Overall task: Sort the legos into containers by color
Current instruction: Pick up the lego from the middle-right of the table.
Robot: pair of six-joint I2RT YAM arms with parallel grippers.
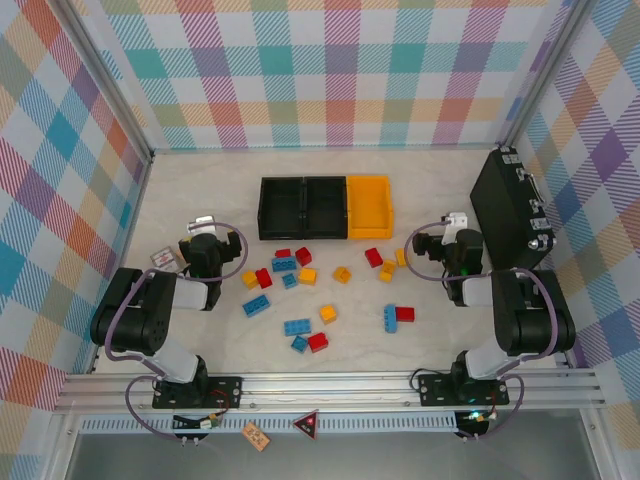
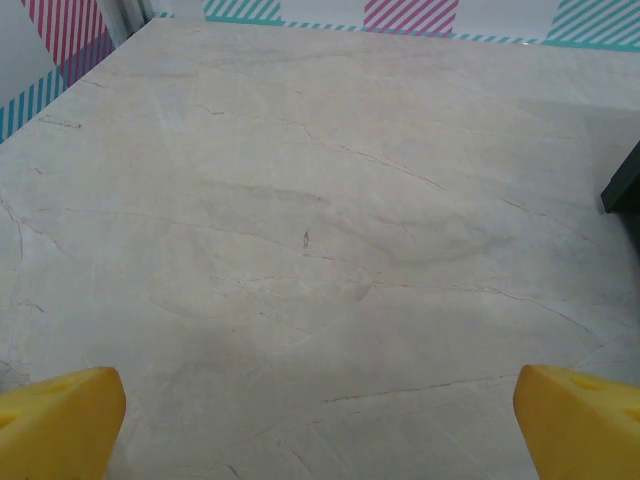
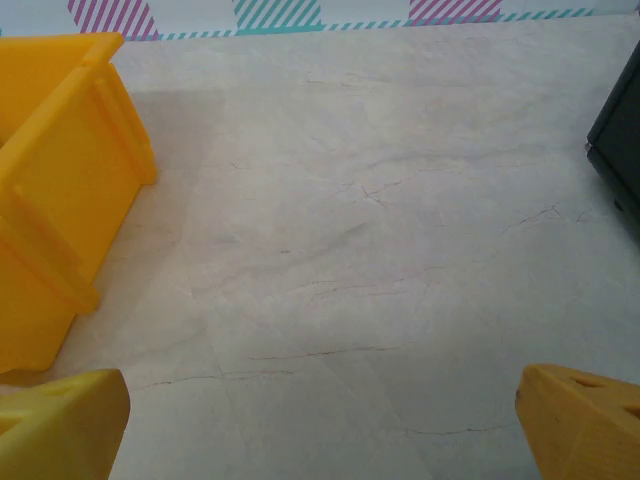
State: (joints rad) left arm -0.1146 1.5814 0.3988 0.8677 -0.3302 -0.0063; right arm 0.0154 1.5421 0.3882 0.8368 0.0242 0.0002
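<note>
Ahead, between the left gripper (image 2: 320,420) and right gripper (image 3: 320,425), the row of containers (image 1: 303,182) runs sideways, tops upward. Both grippers stand wide apart, empty.

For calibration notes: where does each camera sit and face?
Top external: above and behind, looking down on the pale marbled table; left arm, right arm show.
Left wrist: on the left arm, facing forward over tabletop; open left gripper below.
Right wrist: likewise on right arm; open right gripper, yellow-orange plastic bin at left.
Shared: that bin, in top external and right wrist.
</note>
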